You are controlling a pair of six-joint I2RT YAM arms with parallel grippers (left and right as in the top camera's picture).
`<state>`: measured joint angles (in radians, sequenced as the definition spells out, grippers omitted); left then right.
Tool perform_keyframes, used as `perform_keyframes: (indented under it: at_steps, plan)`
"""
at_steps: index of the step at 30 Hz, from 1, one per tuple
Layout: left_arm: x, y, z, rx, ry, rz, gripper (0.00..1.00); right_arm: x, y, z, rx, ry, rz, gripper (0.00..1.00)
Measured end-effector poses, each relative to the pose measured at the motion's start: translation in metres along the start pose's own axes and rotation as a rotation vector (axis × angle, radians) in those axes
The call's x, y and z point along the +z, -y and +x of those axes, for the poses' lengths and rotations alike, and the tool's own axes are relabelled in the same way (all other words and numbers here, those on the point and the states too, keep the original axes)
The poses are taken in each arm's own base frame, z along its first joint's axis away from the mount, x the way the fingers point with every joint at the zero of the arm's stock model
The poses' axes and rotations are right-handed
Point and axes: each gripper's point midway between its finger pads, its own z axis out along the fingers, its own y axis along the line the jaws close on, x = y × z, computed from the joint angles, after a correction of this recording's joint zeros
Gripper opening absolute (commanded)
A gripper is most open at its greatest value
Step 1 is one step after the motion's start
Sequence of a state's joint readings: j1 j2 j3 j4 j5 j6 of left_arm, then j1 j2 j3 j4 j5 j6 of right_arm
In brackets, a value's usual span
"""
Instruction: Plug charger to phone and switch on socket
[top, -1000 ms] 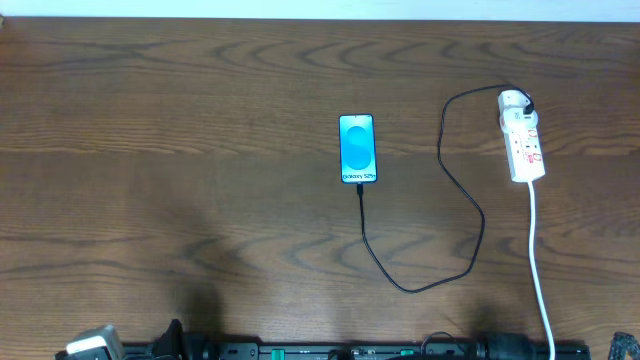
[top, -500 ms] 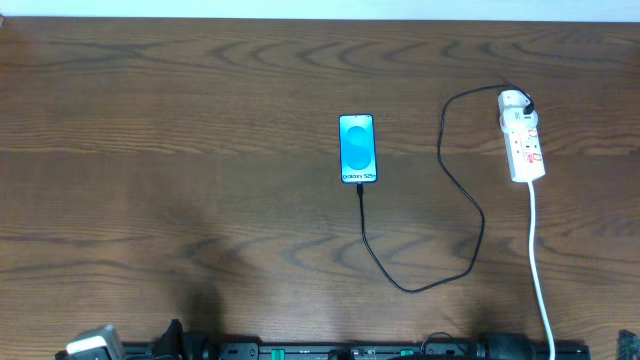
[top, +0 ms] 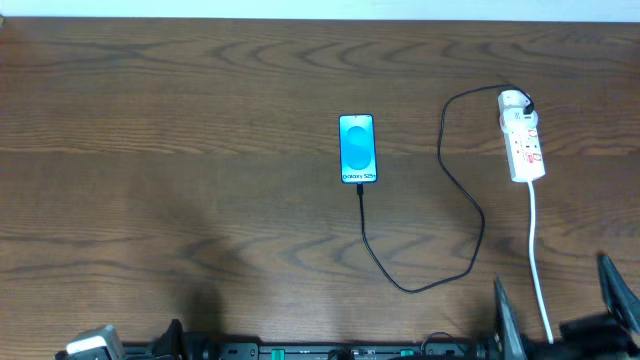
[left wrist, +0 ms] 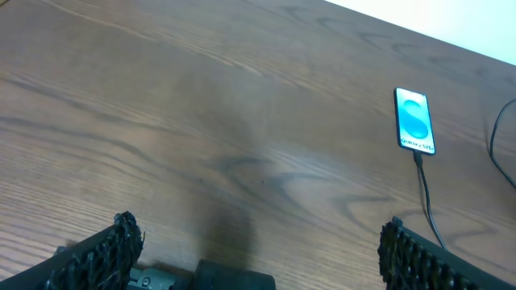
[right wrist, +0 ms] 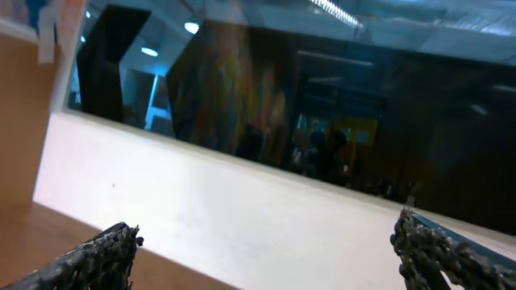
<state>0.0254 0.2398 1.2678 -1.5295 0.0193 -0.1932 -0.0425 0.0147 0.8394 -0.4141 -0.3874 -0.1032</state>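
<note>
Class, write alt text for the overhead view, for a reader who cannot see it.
A phone with a lit blue screen lies on a wooden table, a thin black charger curving from its near edge to a white socket on the right. The open right gripper shows at the bottom right.

place: office or lab; cues: wood table (top: 150,150); dark window (right wrist: 266,105); ceiling-light reflections (right wrist: 334,7)

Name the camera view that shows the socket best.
Overhead. The socket shows whole there, with its red-marked switches facing up and its white cord trailing toward the near edge. The left wrist view stops short of it and shows only the phone. The right wrist view points elsewhere and shows none of it.
</note>
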Motion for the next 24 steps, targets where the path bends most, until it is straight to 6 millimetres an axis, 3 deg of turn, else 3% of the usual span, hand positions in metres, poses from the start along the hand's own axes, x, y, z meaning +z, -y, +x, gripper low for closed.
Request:
perform_keyframes:
  at_steps: [11,24]
  plan:
    - [0.0,0.0,0.0,0.0,0.0,0.0,0.95,0.029,0.004,0.124,0.061,-0.213,0.003,0.99]
    - [0.0,0.0,0.0,0.0,0.0,0.0,0.95,0.032,0.0,0.228,0.046,-0.355,0.006,0.99]
